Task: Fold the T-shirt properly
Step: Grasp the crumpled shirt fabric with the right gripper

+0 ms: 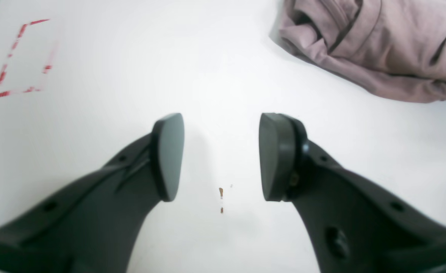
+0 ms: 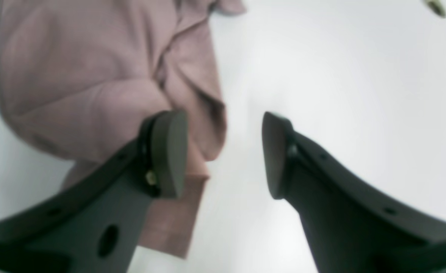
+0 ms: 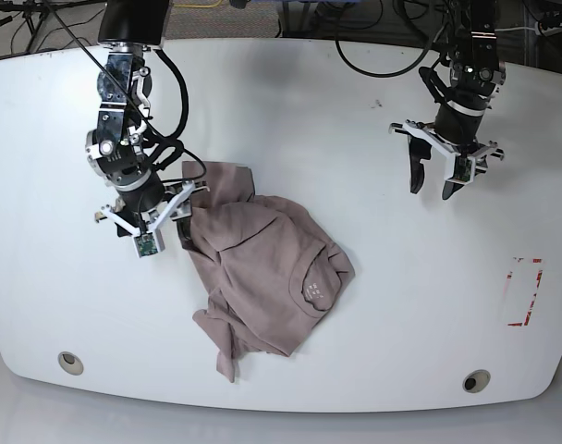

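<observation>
Currently: crumpled mauve-brown cotton T-shirt (image 3: 267,268), frame centre; right gripper (image 3: 165,222) and left gripper (image 3: 435,180) both spread, empty. Risk: pinching bunched layers.

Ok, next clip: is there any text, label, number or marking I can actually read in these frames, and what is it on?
White print inside the collar of the T-shirt: present, too small to read.
Red dashed rectangle on the table: a marking only, with no letters or numbers.
Left gripper and right gripper: no labels visible.
Nothing else legible.
</observation>
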`<state>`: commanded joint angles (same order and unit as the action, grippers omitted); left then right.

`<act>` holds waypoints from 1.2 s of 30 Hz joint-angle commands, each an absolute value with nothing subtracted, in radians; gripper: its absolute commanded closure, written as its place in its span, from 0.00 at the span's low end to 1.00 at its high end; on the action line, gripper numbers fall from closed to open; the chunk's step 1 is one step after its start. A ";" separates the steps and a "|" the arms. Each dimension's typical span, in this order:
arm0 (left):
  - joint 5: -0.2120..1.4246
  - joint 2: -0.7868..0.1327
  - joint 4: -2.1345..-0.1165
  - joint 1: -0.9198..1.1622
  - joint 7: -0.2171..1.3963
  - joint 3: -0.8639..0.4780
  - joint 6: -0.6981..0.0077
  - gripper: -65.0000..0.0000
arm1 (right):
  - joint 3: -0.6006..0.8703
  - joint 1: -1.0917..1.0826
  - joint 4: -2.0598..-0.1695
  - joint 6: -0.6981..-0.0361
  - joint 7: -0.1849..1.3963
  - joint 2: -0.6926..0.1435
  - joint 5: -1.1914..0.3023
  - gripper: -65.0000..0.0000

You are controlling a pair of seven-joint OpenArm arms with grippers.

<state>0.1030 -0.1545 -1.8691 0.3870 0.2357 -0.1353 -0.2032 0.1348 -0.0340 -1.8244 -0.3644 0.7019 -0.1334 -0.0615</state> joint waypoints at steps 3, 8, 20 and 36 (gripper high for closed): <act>0.105 -0.162 -1.853 0.373 0.239 -0.142 -0.203 0.52 | 0.111 -0.072 -1.809 -0.367 0.721 -0.135 -0.059 0.48; 0.103 -0.178 -1.828 0.316 0.251 -0.152 -0.203 0.51 | 0.042 -0.191 -1.746 -0.378 0.777 -0.143 -0.059 0.43; 0.101 -0.158 -1.856 0.292 0.265 -0.134 -0.204 0.50 | -0.012 -0.240 -1.654 -0.375 0.684 -0.141 -0.053 0.47; 0.103 -0.165 -1.865 0.319 0.253 -0.144 -0.203 0.52 | -0.001 -0.340 -1.355 -0.431 0.551 -0.138 -0.072 0.47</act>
